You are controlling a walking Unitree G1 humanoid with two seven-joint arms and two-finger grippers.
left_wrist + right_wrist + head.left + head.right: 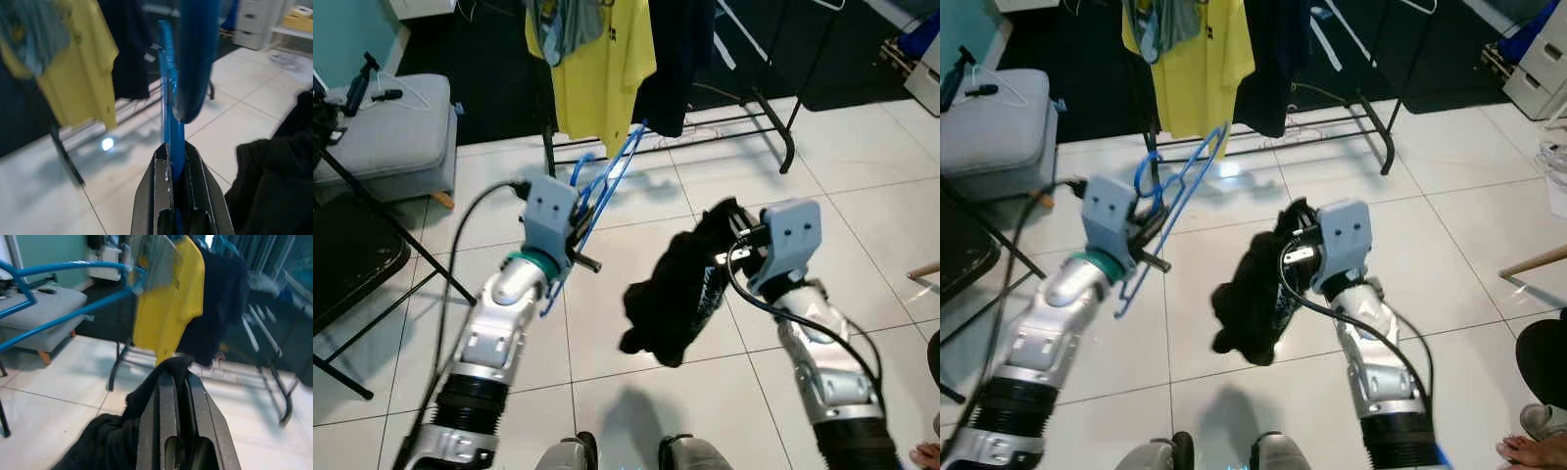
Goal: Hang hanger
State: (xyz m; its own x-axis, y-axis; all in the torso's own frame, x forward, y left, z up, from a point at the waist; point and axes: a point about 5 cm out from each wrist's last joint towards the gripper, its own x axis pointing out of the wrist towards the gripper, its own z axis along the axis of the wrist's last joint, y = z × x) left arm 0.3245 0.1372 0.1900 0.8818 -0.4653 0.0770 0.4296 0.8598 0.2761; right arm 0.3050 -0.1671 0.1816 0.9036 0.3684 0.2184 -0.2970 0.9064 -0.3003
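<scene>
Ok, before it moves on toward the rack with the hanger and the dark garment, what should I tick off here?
1. Left gripper shut on the blue plastic hanger: ok.
2. Right gripper shut on the black crumpled garment: ok.
3. Garment threaded onto the hanger: not ok, they hang apart.
4. Garment off the white tiled floor: ok.
5. Black metal clothes rack ahead, with the yellow T-shirt on it: ok.
6. Free spot on its rail: cannot tell.

Both head eyes look steeply down over the tiled floor [636, 392] toward the clothes rack [773, 117], which both close wrist cameras also face.
</scene>
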